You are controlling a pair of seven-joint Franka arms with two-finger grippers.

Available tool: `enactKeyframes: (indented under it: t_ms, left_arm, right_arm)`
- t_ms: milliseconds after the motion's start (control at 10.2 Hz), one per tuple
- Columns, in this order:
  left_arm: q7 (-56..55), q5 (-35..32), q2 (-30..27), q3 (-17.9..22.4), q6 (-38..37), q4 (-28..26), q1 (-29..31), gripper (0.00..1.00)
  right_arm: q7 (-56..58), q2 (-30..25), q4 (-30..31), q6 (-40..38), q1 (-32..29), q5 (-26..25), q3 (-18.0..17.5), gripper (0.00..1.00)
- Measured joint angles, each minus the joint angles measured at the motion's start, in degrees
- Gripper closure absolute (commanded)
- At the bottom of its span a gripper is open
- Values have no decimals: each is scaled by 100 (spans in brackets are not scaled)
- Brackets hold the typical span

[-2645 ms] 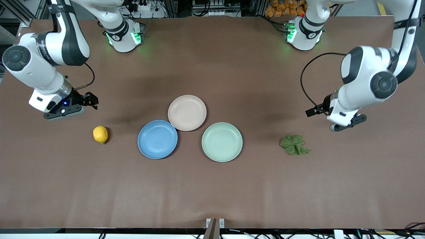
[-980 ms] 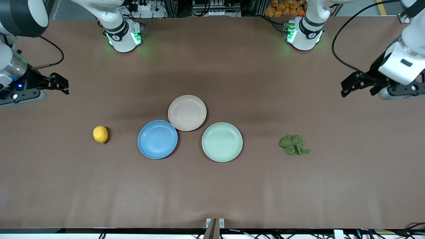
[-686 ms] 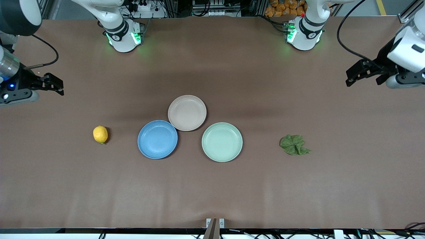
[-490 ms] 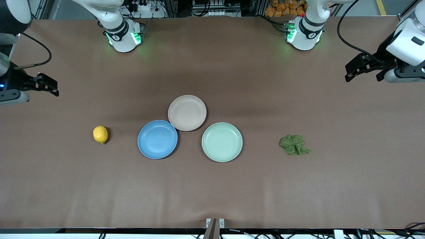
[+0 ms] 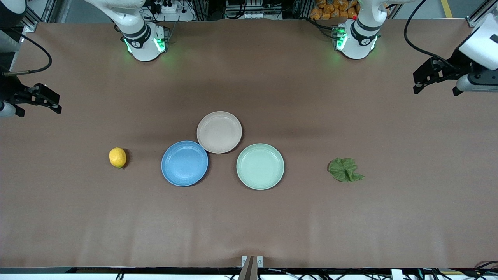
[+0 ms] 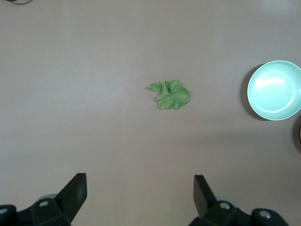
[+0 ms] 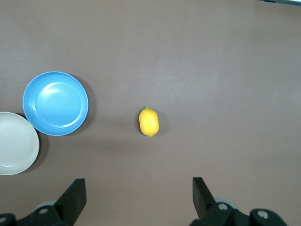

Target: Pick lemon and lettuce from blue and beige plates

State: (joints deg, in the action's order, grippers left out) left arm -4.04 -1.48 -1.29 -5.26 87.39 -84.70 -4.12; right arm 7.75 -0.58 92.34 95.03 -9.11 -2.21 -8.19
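Resting on the bare bench: lemon (image 5: pixel 117 157) and lettuce (image 5: pixel 345 170), each beside empty plates.
Blue plate (image 5: pixel 184 163) touches beige plate (image 5: pixel 219 132) mid-bench; left gripper (image 5: pixel 435 79) and right gripper (image 5: pixel 29 102), both spread wide, hang over the end edges.

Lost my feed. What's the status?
Left pincer and right pincer open, high at table ends. Small yellow lemon and wrinkled green lettuce leaf on the table, off plates. Nothing obstructing.

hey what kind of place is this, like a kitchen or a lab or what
Most likely a robotics lab, not a kitchen. Two arms are bolted to a brown-covered table, cables and aluminium framing run along its edge by the bases, and the only items are three empty plates, a lemon and a lettuce leaf lying on the tabletop.
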Motion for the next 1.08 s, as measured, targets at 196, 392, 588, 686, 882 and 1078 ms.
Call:
enactKeyframes:
  t_ms: [196, 392, 588, 686, 882, 1078]
  left_arm:
    - [0, 48, 9, -31, -5, 5, 0, 0]
    - [0, 118, 28, -44, -16, 5, 0, 0]
    - [0, 120, 28, -66, -180, 6, -2, 0]
    - [0, 120, 28, -79, -213, 7, -4, 0]
    - [0, 120, 28, -90, -220, 7, -4, 0]
    - [1, 120, 28, -88, -223, 8, 1, 0]
  right_arm:
    - [0, 3, -70, 55, 18, 11, -38, 0]
    - [-3, 14, -199, 134, 101, 7, -41, 0]
    - [-121, 15, -335, 130, 157, 6, -36, 0]
    - [-190, 15, -385, 124, 153, 7, -18, 0]
    - [-268, 17, -436, -26, 146, 5, 1, 0]
    - [-332, 38, -485, -258, 144, 4, 30, 0]
